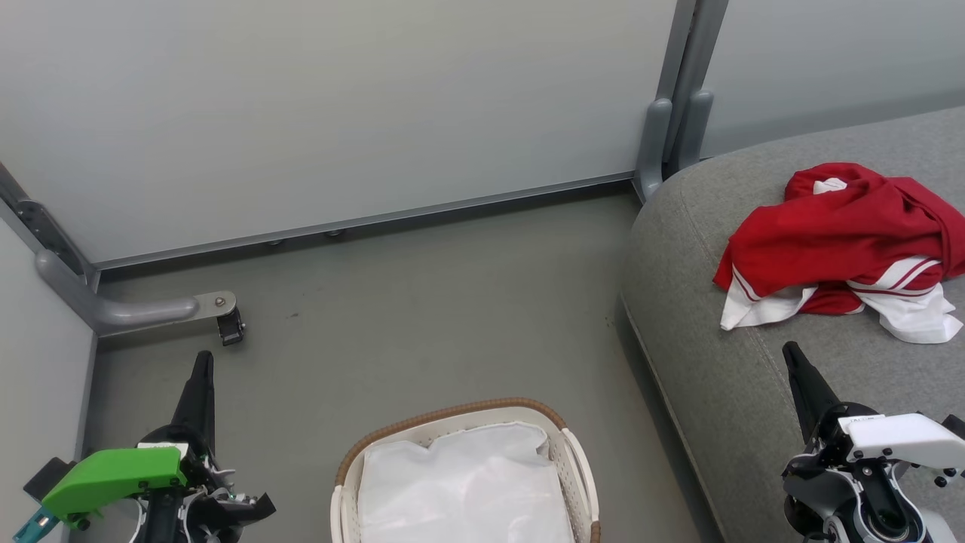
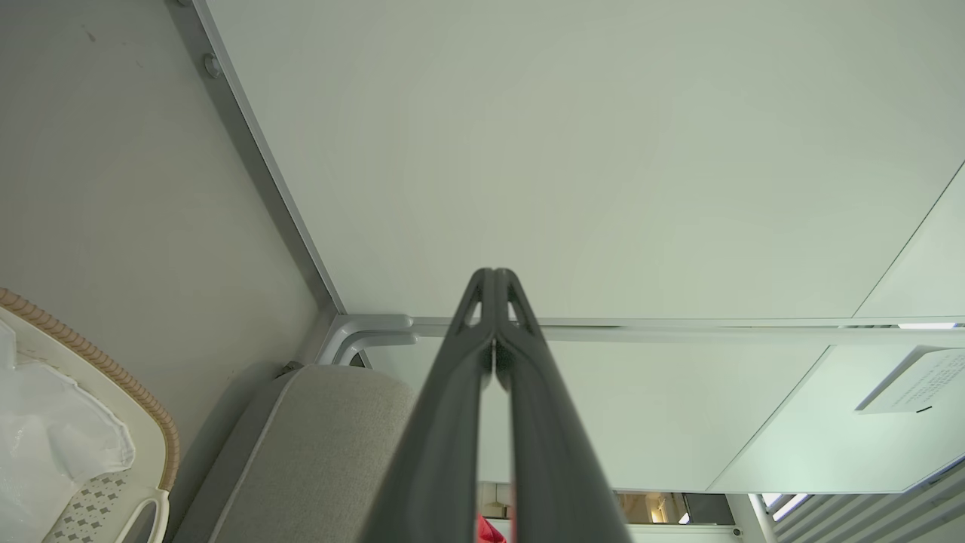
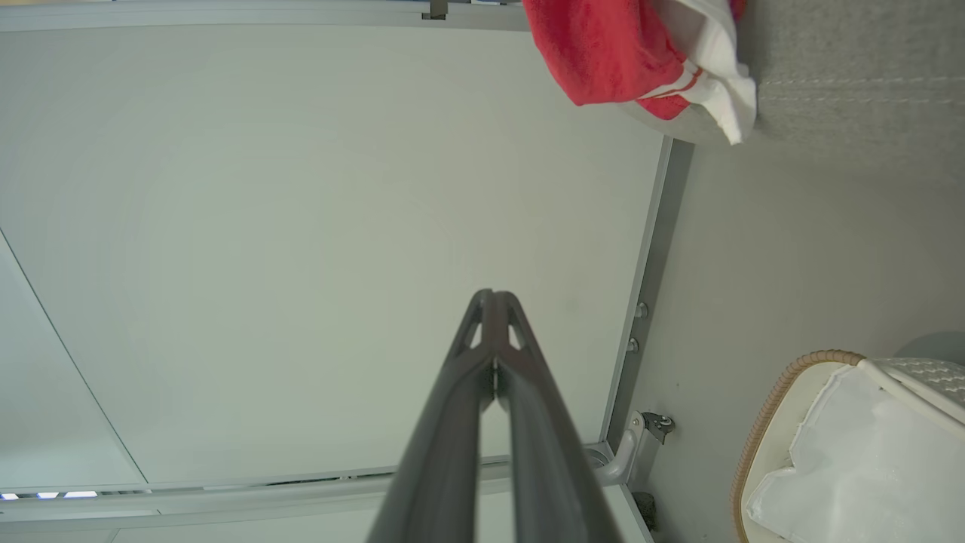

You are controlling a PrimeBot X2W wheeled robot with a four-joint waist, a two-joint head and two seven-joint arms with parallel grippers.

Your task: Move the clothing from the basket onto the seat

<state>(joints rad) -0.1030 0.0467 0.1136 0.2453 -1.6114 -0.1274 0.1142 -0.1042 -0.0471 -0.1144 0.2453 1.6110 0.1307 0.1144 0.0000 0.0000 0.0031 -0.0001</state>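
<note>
Grey floor (image 1: 422, 302) carrying a cream basket (image 1: 452, 411) with a brown rim at its near edge, white liner (image 1: 467, 483) inside. Alongside stands a grey seat (image 1: 701, 362); crumpled red-and-white clothing (image 1: 837, 234) lies towards its far edge.

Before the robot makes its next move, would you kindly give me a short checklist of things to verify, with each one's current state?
1. Clothing lies on the seat: ok.
2. No red cloth in the basket over its white liner: ok for the part seen; its near end is cut off.
3. Left claw shut, holding nothing: ok.
4. Right claw shut, holding nothing, apart from the clothing: ok.
5. Both garments are in that heap: cannot tell.
</note>
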